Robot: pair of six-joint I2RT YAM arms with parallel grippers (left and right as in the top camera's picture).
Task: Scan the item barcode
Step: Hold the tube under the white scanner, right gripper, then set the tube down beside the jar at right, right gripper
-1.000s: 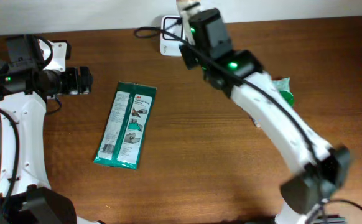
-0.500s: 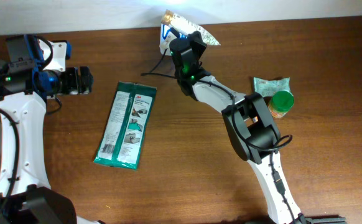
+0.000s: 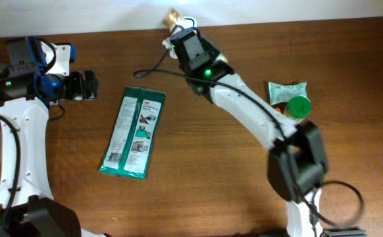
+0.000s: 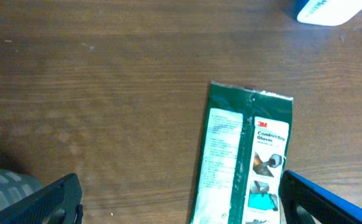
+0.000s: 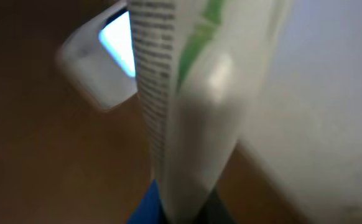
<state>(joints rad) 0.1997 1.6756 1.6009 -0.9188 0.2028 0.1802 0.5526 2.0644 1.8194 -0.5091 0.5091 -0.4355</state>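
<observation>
Overhead first: my right gripper (image 3: 177,27) is stretched out to the far edge of the table (image 3: 198,178), and a pouch (image 3: 172,16) pokes out beyond it, only its golden tip showing past the wrist. A black cable (image 3: 153,68) trails across the wood just near of that. My left gripper (image 3: 83,85) sits over on the left, jaws spread wide, nothing in them. Between the two arms a green glove packet (image 3: 133,131) lies flat, lengthwise near to far, apart from both grippers. Off to the right a jar with a green lid (image 3: 299,107) stands touching a small green-and-white packet (image 3: 285,91). Switching to the left wrist: I see the left gripper (image 4: 181,186) with its dark fingers (image 4: 44,200) far apart at the bottom corners, hanging over bare wood, the glove packet (image 4: 243,155) lying ahead between them towards the right finger, and a corner of the white scanner (image 4: 327,9) at the top right. Now the right wrist: the picture is blurred, but the right gripper (image 5: 181,214) is clamped on the pouch (image 5: 187,112), which stands upright and fills the middle, white with fine print lines and a green streak. Left of it and beyond sits the scanner (image 5: 103,62), its window glowing pale blue; I can't tell whether a barcode faces it.
</observation>
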